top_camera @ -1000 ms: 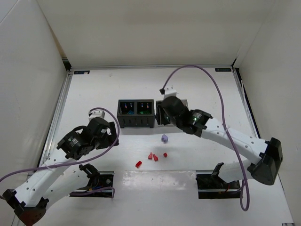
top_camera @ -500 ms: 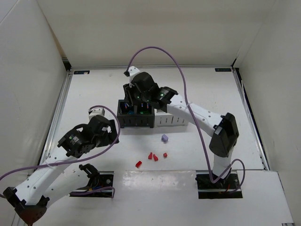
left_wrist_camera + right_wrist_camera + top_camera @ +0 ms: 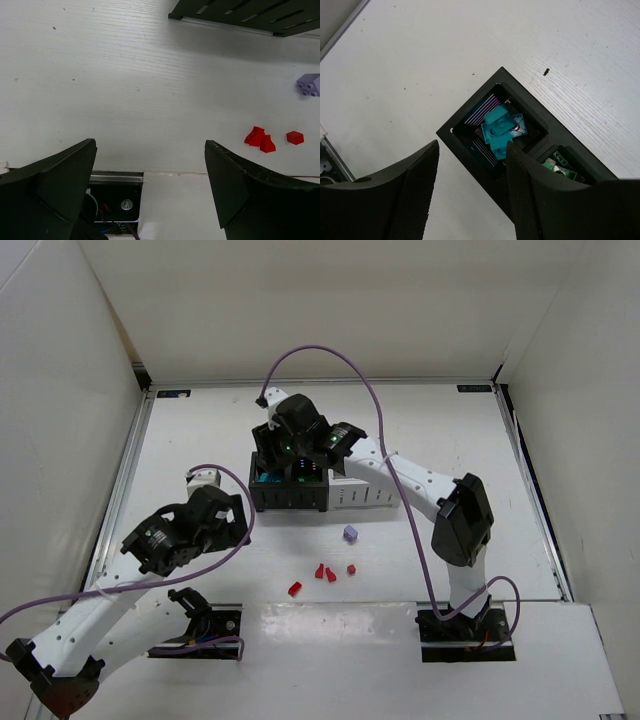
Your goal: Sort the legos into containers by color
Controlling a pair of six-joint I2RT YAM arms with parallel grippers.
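White table (image 3: 200,430) bears black containers (image 3: 290,500), long axis left-right.

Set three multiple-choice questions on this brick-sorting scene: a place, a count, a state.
1. The light blue bricks lie: A in a black bin; B loose on the table; C in the left arm's jaws.
2. Loose red bricks on the table: A two; B four; C six.
3. The left arm's jaws are: A apart, empty; B shut, empty; C shut on a red brick.
1 A: the right wrist view shows them inside black walls. 2 B: four seen from above. 3 A: only bare table between them.
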